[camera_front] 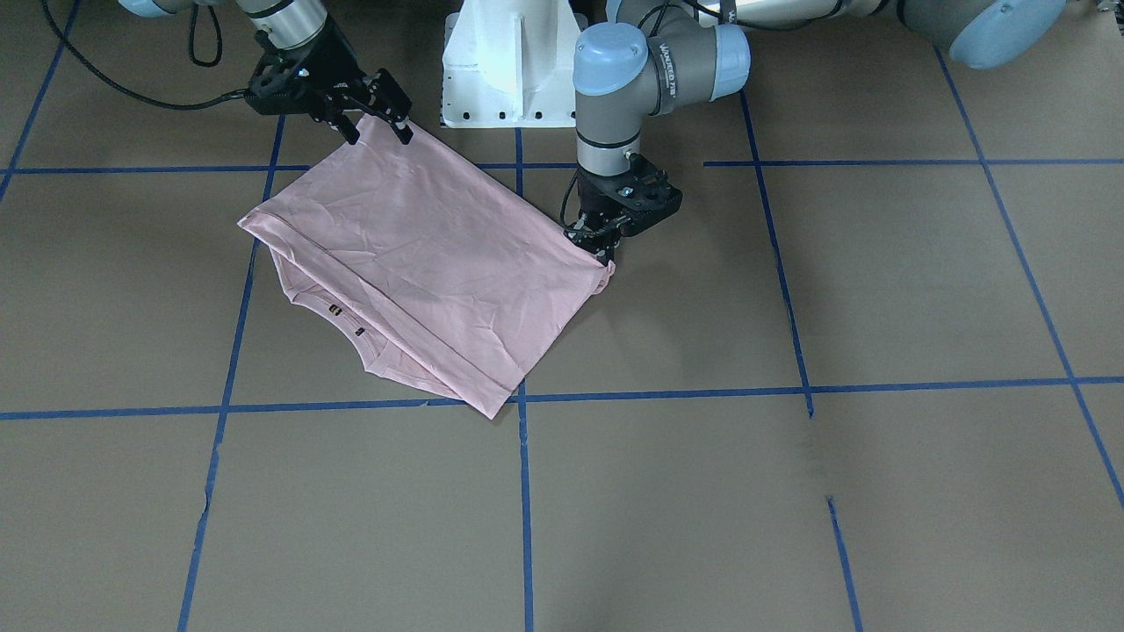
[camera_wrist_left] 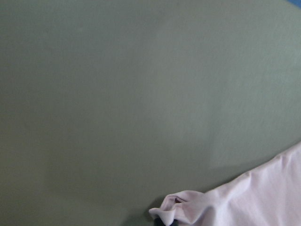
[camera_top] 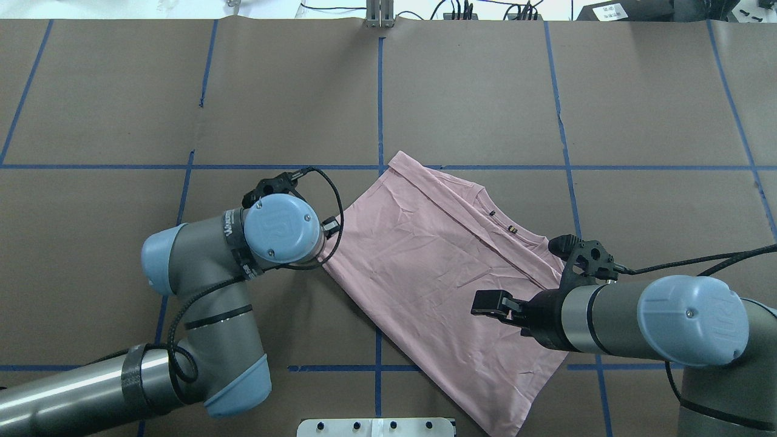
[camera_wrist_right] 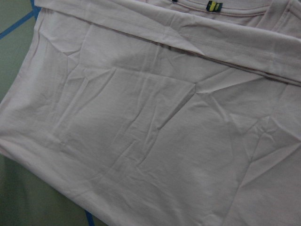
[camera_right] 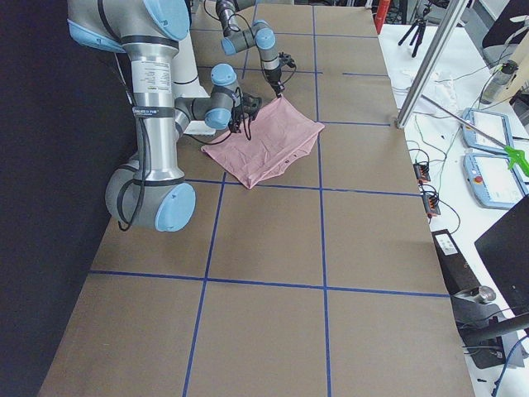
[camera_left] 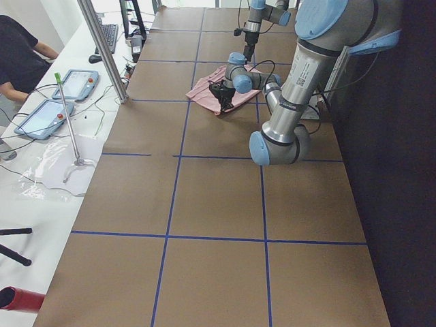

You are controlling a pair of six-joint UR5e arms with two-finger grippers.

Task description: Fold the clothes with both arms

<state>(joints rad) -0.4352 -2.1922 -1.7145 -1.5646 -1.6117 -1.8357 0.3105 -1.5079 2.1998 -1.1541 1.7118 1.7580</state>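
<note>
You're maybe one fold in: the pink T-shirt (camera_front: 421,254) lies doubled over on the table (camera_front: 790,483) by the robot, left gripper (camera_front: 595,239) pinching one corner, right gripper (camera_front: 378,132) spread wide above the cloth, more folds left.

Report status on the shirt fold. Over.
Left end effector shut on a bunched corner of the T-shirt. Right end effector open, hovering above the shirt. T-shirt folded over, collar peeking out. No obstacle seen.

Overhead view looks forward and down; front view faces back, steeply down — both share the T-shirt (camera_top: 425,267); wrist views sit close on it.
</note>
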